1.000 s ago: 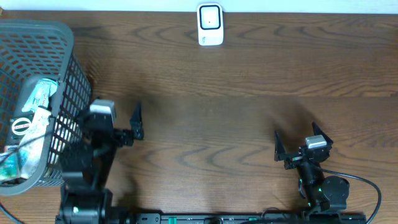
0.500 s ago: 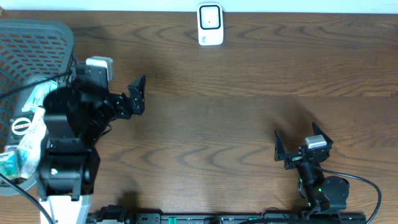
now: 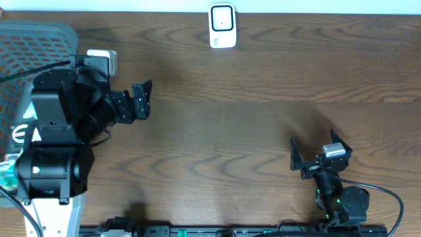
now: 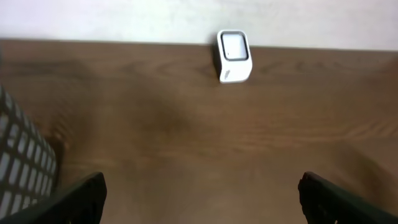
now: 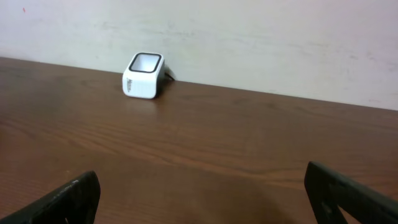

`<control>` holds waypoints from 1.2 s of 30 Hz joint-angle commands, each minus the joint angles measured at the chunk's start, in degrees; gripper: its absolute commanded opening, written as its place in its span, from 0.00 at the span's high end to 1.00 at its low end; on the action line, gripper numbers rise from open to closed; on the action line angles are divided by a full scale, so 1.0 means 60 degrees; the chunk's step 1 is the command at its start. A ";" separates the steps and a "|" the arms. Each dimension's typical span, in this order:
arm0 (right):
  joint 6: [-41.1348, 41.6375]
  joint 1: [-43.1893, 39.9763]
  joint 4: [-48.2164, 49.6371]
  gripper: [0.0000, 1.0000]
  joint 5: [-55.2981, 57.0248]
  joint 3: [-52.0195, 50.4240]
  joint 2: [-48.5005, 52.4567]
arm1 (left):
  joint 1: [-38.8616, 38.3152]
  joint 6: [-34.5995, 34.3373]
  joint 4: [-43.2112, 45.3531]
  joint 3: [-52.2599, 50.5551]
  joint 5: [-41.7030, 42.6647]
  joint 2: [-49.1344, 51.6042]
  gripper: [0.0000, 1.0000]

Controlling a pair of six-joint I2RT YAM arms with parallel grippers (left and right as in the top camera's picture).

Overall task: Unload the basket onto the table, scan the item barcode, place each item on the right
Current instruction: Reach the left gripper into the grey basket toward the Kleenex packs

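Observation:
The white barcode scanner (image 3: 222,26) stands at the table's far edge, also in the left wrist view (image 4: 234,55) and the right wrist view (image 5: 144,75). Packaged items (image 3: 18,135) lie in the grey mesh basket (image 3: 39,41) at the left, mostly hidden under my left arm. My left gripper (image 3: 142,100) hangs open just right of the basket, nothing between its fingers (image 4: 81,199). My right gripper (image 3: 317,149) rests open near the front right, holding nothing, its fingers (image 5: 68,202) wide apart.
The basket's wall (image 4: 22,168) shows at the left edge of the left wrist view. A pale wall runs behind the table's far edge. Bare wood lies between the two grippers and the scanner.
My left arm has risen and swung toward the far side, now covering much of the basket; its gripper moved away from the front edge. The right arm has not moved.

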 commanded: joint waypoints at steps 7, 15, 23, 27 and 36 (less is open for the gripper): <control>0.0051 -0.0091 -0.0040 0.01 -0.0004 -0.0015 -0.0051 | -0.0004 -0.0138 0.0007 0.0204 -0.0033 0.0040 0.03; 0.0051 -0.0091 -0.0044 0.01 -0.0004 -0.0015 -0.0051 | 0.1351 -0.0678 -0.1279 0.2557 -0.0215 0.1723 0.02; 0.0051 -0.0091 -0.0040 0.01 -0.0004 -0.0015 -0.0051 | 0.3450 -0.1614 -0.2663 0.4754 -0.1698 0.2929 0.02; 0.0051 -0.0091 -0.0040 0.01 -0.0004 -0.0015 -0.0051 | 0.4422 -0.1880 -0.3049 0.4750 -0.2728 0.3009 0.01; 0.0051 -0.0091 -0.0044 0.01 -0.0004 -0.0015 -0.0051 | 0.5727 -0.2484 -0.3151 0.4390 -0.3952 0.3056 0.02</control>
